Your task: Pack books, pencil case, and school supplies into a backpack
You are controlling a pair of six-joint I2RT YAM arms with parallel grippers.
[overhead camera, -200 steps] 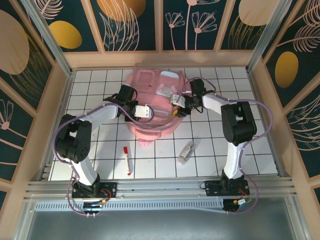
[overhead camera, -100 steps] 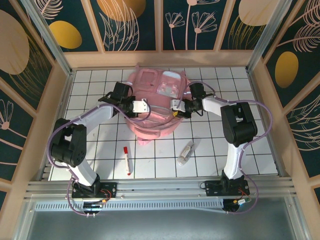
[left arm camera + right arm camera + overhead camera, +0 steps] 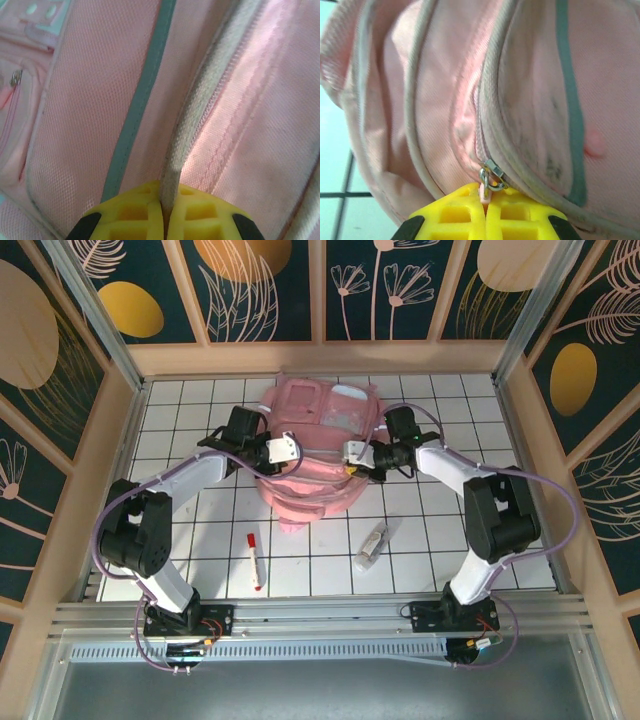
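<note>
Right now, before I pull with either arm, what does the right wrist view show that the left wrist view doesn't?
Right wrist: the right fingers are shut on the tab of a metal zipper pull at a seam of the backpack, and the white tiled table sits at the left edge.
Left wrist: the left fingers are shut on a pale zipper edge standing up from the fabric, with a front pocket at the far left.
Both: pink backpack fabric crossed by a grey-green strip, and yellow fingers closed.
</note>
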